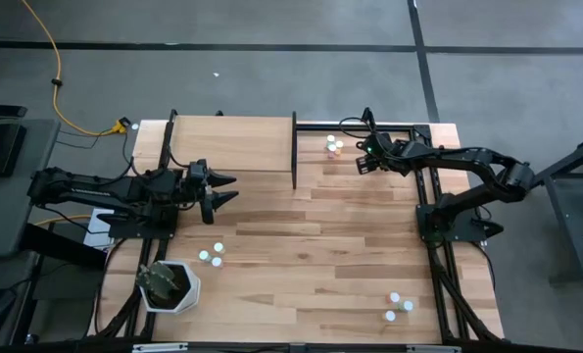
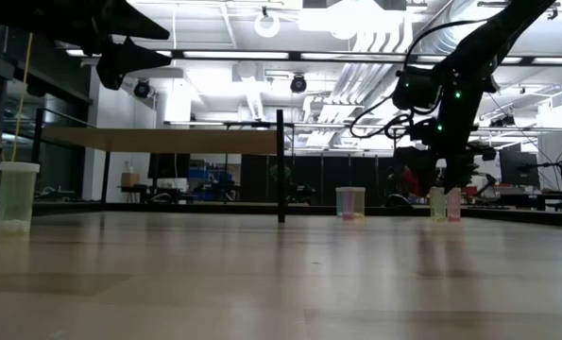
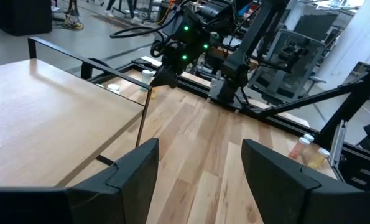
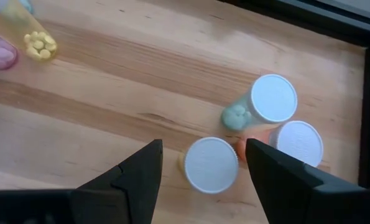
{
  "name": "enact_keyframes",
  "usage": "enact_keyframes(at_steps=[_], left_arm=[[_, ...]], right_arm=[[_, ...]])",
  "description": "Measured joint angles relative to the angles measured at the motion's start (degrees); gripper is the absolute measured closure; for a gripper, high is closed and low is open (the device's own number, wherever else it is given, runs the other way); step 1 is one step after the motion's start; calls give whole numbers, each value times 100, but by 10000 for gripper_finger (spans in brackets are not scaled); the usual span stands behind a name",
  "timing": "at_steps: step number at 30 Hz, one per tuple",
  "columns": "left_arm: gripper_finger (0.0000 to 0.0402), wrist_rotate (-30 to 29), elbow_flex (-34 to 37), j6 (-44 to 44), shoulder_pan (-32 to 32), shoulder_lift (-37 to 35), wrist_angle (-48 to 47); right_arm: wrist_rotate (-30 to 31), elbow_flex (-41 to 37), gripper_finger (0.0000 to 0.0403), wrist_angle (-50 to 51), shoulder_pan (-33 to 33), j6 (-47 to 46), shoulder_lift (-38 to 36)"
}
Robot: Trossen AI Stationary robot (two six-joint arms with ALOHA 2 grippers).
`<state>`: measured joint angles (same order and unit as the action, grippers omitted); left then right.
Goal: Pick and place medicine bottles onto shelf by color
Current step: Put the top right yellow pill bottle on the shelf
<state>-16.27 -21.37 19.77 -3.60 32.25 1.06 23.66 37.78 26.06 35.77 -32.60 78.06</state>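
While the right arm hangs over its bottles, these lines tell how the pick can go well.

Bottle to grab: the yellow bottle with a white cap stands on the table, right under the gap between the right arm's fingers.
Close friends: a green bottle and an orange bottle stand just beside it, so close they nearly touch.
Where this bunch is: the three bottles sit at the far side of the table, in the right corner.
Right gripper: its jaws are wide apart and hold nothing.
Good way down: likely it should drop straight, one finger on each side of the yellow cap, and not bump the orange one.
Squeeze: a soft, slow close looks best, since the bottle is small and could tip.
Other bottles: three stand near the plant pot, and another bunch stands at the near right corner.
Left gripper: it waits in the air by the shelf's near edge, jaws apart and empty.
Shelf top: it looks bare.
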Motion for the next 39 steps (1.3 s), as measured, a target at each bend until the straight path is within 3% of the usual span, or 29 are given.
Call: enact_keyframes(at_steps=[16,26,33,39], left_arm=[[181,2,0,3,0,0,2],[181,2,0,4,-2,0,2],[181,48,0,17,-2,0,-6],[181,64,0,45,-6,2,16]], right_arm=[[26,0,286,42,-2,0,0],[-266,101,301,220,-294,59,-423],[-1124,969,302,418,-1135,854,-1286],[-1154,2555,303,435,-1992,1709,-1080]])
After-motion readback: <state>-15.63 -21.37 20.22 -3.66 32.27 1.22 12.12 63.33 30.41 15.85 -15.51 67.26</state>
